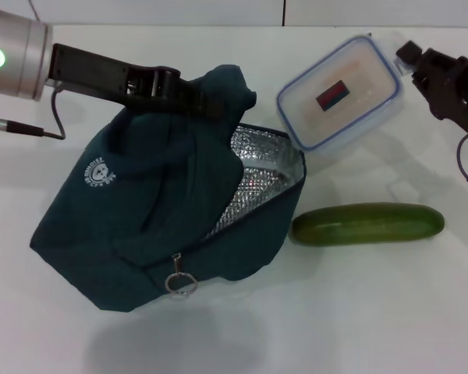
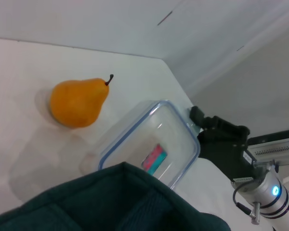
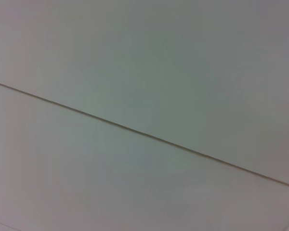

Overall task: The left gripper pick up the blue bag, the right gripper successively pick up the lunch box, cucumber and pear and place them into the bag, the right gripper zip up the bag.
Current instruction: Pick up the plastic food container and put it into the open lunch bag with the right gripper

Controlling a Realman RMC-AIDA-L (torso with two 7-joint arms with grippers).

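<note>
Cucumber lies crosswise; right gripper clamps lunch box, left gripper clamps bag.

This looks like a lab or robot test bench rather than a home. A plain white surface carries only a few staged props: a bag, a lunch box, a cucumber and a pear. Two robot arms with exposed cables reach in from left and right. Behind the far edge stand bare pale wall panels with thin seams.
</note>
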